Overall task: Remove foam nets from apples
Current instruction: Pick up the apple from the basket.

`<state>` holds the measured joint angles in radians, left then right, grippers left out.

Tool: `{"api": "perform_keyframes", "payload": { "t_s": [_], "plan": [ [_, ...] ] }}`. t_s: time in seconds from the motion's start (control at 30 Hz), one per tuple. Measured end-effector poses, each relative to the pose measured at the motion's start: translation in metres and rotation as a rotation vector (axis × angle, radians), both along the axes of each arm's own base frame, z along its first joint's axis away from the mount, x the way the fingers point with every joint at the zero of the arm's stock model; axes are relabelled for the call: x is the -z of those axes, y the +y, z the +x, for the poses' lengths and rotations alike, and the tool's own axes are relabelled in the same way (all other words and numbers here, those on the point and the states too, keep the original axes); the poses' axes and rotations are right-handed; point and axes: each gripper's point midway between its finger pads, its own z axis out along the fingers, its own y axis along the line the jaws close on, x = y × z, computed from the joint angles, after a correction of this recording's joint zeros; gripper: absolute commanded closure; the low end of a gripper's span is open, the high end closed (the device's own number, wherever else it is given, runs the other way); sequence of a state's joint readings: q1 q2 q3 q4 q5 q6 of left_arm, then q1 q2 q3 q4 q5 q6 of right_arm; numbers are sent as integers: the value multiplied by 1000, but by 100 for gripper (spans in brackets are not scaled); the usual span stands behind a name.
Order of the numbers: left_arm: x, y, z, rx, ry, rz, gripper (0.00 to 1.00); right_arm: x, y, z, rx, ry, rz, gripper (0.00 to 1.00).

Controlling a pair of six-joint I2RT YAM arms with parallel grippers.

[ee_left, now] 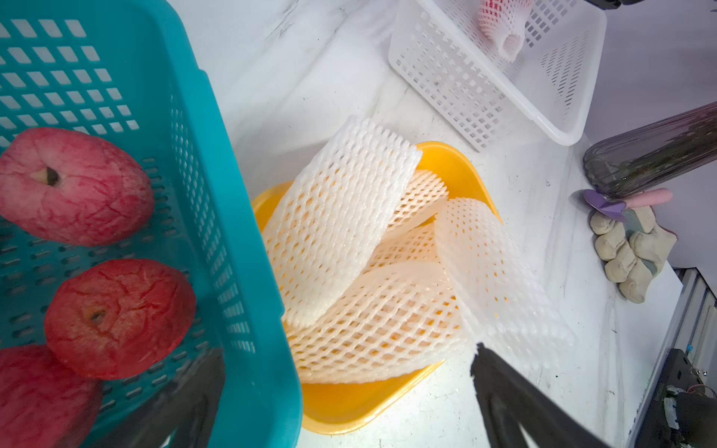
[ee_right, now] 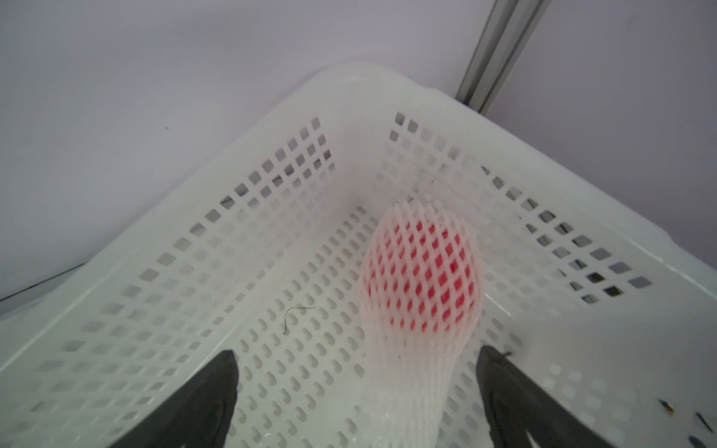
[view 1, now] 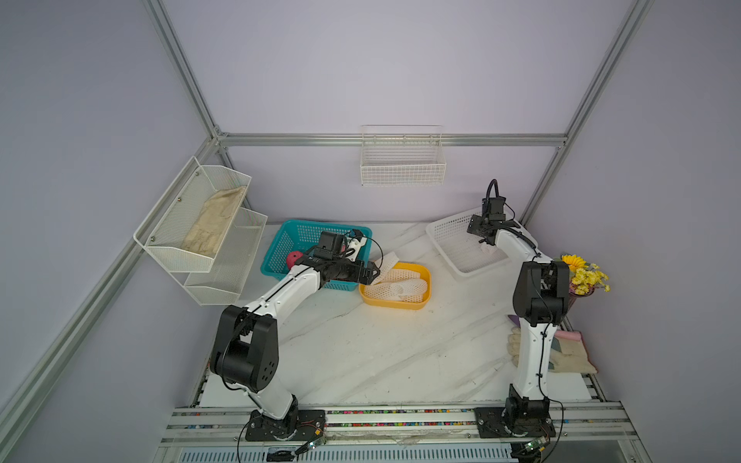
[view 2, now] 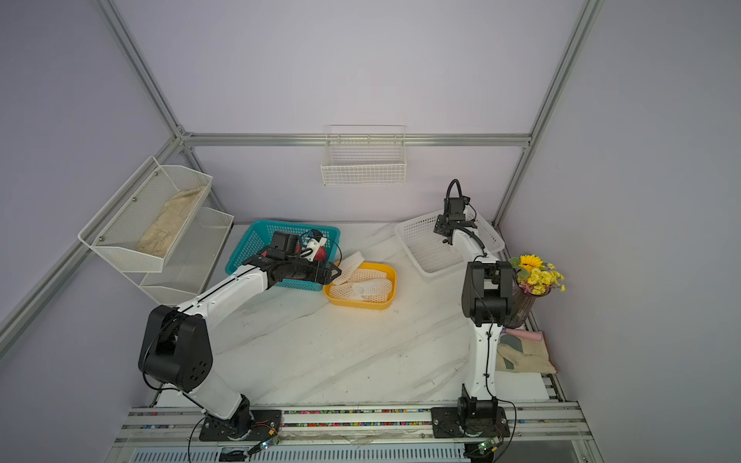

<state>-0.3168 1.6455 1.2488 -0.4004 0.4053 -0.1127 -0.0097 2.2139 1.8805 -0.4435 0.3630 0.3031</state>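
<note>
Presently right gripper (ee_right: 357,351) jaws spread astride netted apple (ee_right: 423,271), white basket (ee_right: 155,232), two o'clock; left gripper (ee_left: 348,349) jaws spread above yellow tray (ee_left: 349,407) of foam nets (ee_left: 337,217).

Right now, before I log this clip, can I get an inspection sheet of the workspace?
Surface: white marbled tabletop, grey veins.
Job's things: bare apples in teal basket; empty foam nets piled in yellow tray; one netted apple in white basket.
Clutter: flower vase, gloves.
Grippers: left gripper open, empty, over the basket-tray gap; right gripper open, aimed at netted apple.
Cables: black cable looping above right wrist.
Surroundings: lilac walls, wire basket, mesh shelf holding cloth.
</note>
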Motion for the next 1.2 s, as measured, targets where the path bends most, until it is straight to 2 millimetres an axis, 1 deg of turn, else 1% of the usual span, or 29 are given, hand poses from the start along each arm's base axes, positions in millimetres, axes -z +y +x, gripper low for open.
{"api": "perform_keyframes", "payload": {
  "t_s": [0.1, 0.2, 0.33, 0.43, 0.63, 0.87, 0.97, 1.2],
  "plan": [
    [-1, -1, 0, 3, -2, -4, 0, 9, -6, -10, 39, 42, 19, 3],
    [-1, -1, 0, 6, -2, -6, 0, 14, -14, -18, 76, 72, 30, 3],
    [-1, -2, -1, 9, -1, -8, 0, 18, -27, -19, 131, 81, 45, 3],
    [-1, -3, -1, 11, -1, -8, 0, 24, -39, -15, 167, 77, 77, 3],
    [0, -4, -1, 13, 2, -7, 0, 37, -54, 5, 195, 51, 125, 3],
    [12, -5, 1, 14, 24, 0, 0, 53, -48, 27, 160, 34, 168, 3],
    [16, -5, 2, 14, 32, 2, 0, 58, -45, 29, 147, 38, 184, 3],
    [22, -6, 3, 15, 43, 4, 0, 62, -45, 34, 146, 26, 197, 3]
  ]
}}
